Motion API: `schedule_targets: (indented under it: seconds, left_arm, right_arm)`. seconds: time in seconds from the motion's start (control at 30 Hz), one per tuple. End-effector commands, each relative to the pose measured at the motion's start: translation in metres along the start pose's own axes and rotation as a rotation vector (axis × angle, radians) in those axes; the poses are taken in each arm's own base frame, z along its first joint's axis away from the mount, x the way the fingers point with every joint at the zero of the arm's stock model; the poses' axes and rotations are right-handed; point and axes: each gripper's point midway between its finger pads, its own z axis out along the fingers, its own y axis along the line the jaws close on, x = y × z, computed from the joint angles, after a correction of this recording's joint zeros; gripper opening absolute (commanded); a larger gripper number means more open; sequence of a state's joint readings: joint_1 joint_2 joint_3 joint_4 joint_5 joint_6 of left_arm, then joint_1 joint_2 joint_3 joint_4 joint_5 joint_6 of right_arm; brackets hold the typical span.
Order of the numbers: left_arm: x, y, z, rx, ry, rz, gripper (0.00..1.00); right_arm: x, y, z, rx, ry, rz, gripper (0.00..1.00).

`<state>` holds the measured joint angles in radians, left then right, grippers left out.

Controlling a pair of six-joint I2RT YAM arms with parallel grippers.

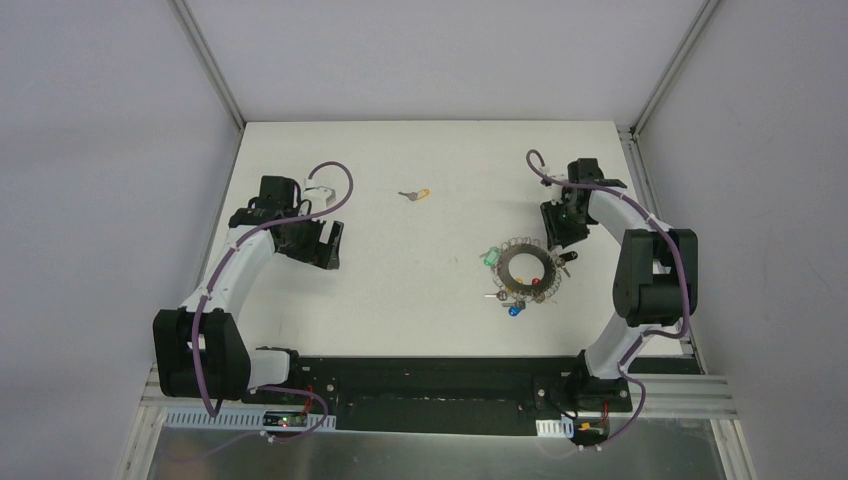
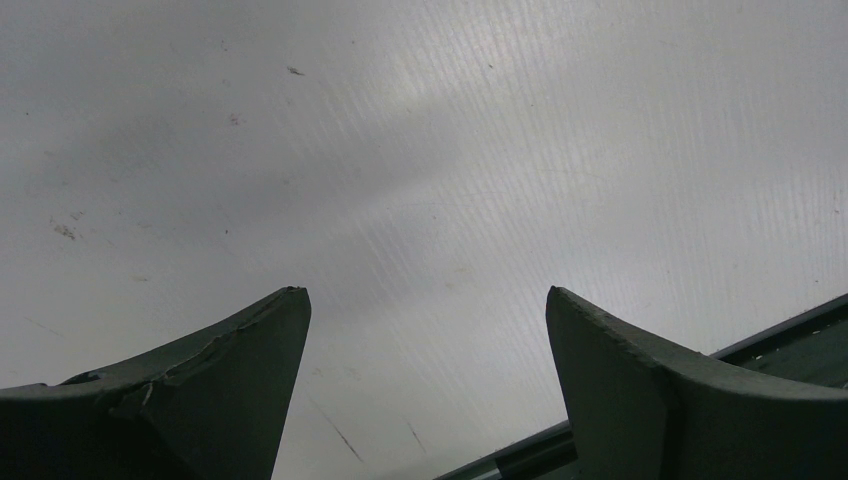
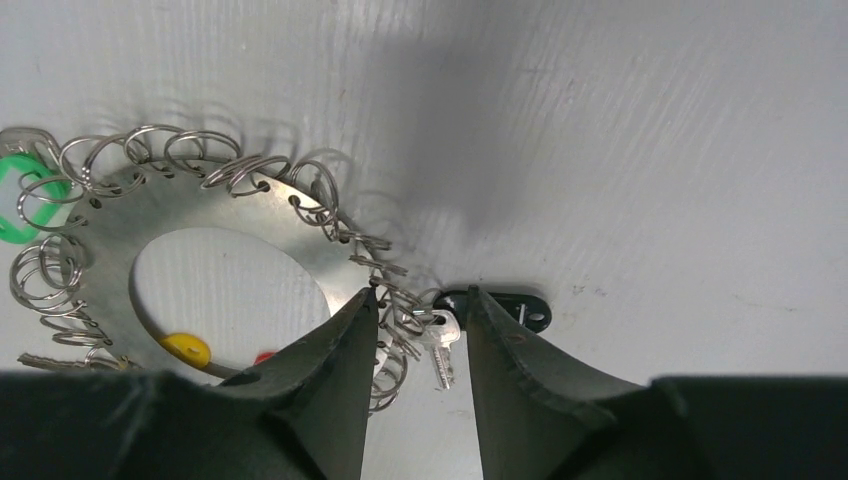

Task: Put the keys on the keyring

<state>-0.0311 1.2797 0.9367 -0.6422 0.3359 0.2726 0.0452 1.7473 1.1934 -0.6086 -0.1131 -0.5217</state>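
Observation:
The keyring (image 1: 524,270) lies right of the table's centre, a flat grey ring fringed with wire loops and keys with green (image 1: 490,258) and blue (image 1: 514,311) heads. A loose yellow-headed key (image 1: 415,194) lies apart at the back middle. My right gripper (image 1: 561,240) is at the ring's far right edge. In the right wrist view the keyring (image 3: 120,220) is on the left, and my right gripper (image 3: 417,297) is open, straddling wire loops, a small silver key (image 3: 440,345) and a black key head (image 3: 515,305). My left gripper (image 1: 330,247) is open and empty over bare table (image 2: 427,292).
The white table (image 1: 420,300) is walled by grey panels with metal posts at the back corners. A black base rail (image 1: 440,375) runs along the near edge. Cables loop off both arms.

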Motion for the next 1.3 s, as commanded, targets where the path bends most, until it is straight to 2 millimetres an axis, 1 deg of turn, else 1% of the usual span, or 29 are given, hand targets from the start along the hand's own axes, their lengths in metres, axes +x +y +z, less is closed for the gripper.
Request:
schedule_targets:
  seconds: [0.0,0.1,0.23,0.4,0.67,0.87,0.9,0.97,1.1,1.27]
  left_arm:
    - [-0.007,-0.003,-0.006,0.019,-0.009,-0.002,0.91]
    - [-0.007,-0.003,-0.006,0.02,-0.005,-0.004,0.91]
    - [-0.007,-0.003,-0.005,0.022,-0.002,-0.005,0.91]
    - [-0.006,-0.002,-0.005,0.017,0.003,-0.003,0.91]
    - [-0.005,-0.001,-0.005,0.016,0.007,-0.001,0.9]
    - [-0.005,-0.001,-0.005,0.014,0.007,0.003,0.9]
    - [-0.005,-0.001,-0.006,0.014,0.007,0.002,0.9]
    - [-0.005,-0.001,-0.006,0.011,0.008,0.004,0.9]
    - [-0.006,0.0,-0.006,0.008,0.006,0.006,0.9]
    - [-0.004,0.0,-0.005,0.012,0.014,0.002,0.9]
  right_arm:
    - [-0.011,-0.007,-0.001,-0.035,0.006,-0.049,0.4]
    - [-0.01,-0.002,0.003,-0.086,0.027,-0.078,0.39]
    - [-0.005,0.006,0.005,-0.153,0.058,-0.105,0.32]
    - [0.001,0.017,0.002,-0.221,0.08,-0.125,0.23]
    - [-0.001,0.018,-0.004,-0.244,0.055,-0.122,0.26]
    - [-0.001,0.022,0.0,-0.274,0.058,-0.115,0.26]
    - [-0.001,0.022,0.001,-0.278,0.064,-0.114,0.25]
    - [0.003,0.023,0.001,-0.285,0.075,-0.122,0.19]
    - [0.013,0.022,-0.001,-0.268,0.099,-0.138,0.09]
    - [0.03,0.023,-0.004,-0.263,0.124,-0.152,0.05]
